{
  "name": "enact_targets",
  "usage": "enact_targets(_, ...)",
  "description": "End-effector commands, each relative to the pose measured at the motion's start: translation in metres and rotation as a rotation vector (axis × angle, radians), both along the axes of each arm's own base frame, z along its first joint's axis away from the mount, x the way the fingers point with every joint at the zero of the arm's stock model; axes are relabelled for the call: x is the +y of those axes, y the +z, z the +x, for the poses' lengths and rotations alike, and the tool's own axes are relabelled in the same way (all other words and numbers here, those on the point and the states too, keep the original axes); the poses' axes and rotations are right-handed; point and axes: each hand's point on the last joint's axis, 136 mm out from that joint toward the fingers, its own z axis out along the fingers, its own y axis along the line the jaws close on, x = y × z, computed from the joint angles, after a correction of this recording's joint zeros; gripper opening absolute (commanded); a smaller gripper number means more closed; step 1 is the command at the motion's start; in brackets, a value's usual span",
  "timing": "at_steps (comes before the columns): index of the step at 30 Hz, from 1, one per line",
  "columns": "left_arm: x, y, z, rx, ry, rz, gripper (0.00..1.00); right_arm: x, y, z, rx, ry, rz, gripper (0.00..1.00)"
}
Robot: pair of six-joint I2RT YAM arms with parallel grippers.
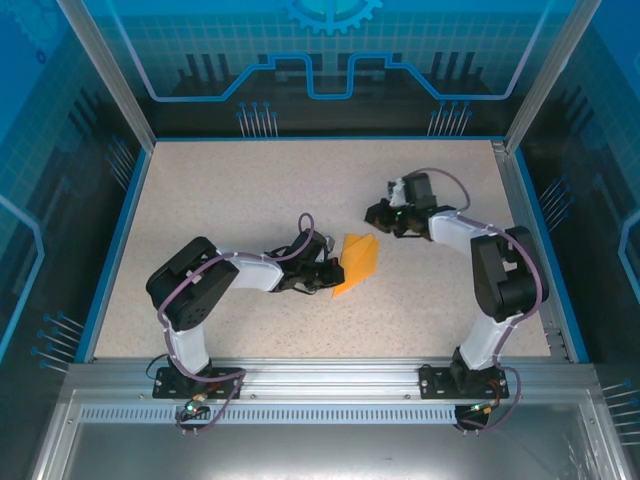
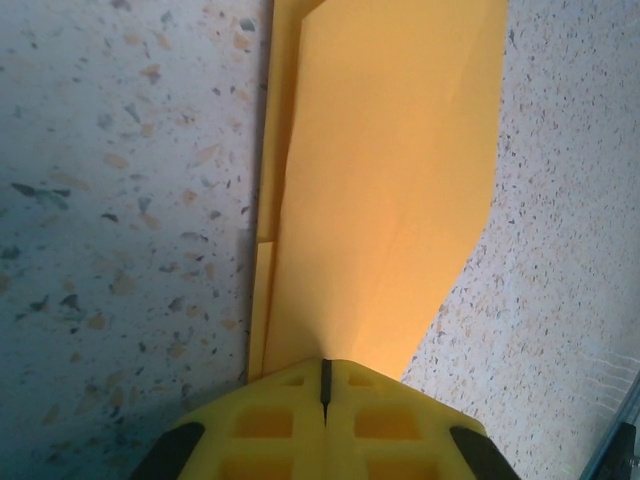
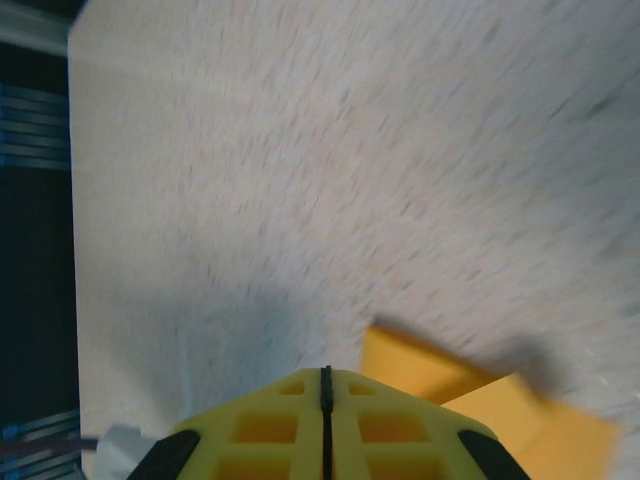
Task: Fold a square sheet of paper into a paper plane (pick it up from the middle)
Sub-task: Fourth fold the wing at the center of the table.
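Speckled beige tabletop (image 1: 250,200), walled by blue-lit panels, carries the folded bright-orange paper plane (image 1: 358,260) near its middle, between the two arms; in the top view its long axis runs diagonally, narrow tip toward the near left, broader end toward the far right. At its left edge the left gripper (image 1: 333,273) has its yellow jaws pressed together on the paper near the narrow end; the right gripper (image 1: 378,213), jaws closed on nothing, hangs near the plane's far end, apart from it.
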Motion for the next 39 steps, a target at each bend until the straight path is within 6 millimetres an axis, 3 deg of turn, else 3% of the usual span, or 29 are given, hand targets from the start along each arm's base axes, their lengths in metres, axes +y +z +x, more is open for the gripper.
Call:
enact_targets(1,0.058,-0.063,-0.052,0.216,-0.003,0.273,0.00,0.021,-0.024,-0.031,0.070,0.051,-0.011,0.08)
enact_targets(5,0.057,-0.061,-0.051,0.210,-0.006,0.272,0.00,0.032,-0.045,-0.045,0.116,0.088,-0.021,0.08)
enact_targets(14,0.057,-0.061,-0.052,0.211,-0.008,0.265,0.00,0.010,-0.099,-0.059,0.232,0.058,-0.127,0.06)
enact_targets(20,0.056,-0.055,-0.051,0.196,-0.013,0.252,0.00,-0.003,-0.115,-0.066,0.271,0.027,-0.162,0.05)
enact_targets(26,0.049,-0.040,-0.045,0.165,-0.034,0.237,0.00,-0.008,-0.115,-0.064,0.275,0.000,-0.155,0.05)
enact_targets(31,0.039,-0.018,-0.037,0.124,-0.051,0.192,0.00,-0.010,-0.124,-0.074,0.304,-0.001,-0.153,0.05)
enact_targets(39,0.009,0.052,-0.008,0.034,-0.047,0.020,0.09,-0.009,-0.130,-0.079,0.322,-0.007,-0.143,0.05)
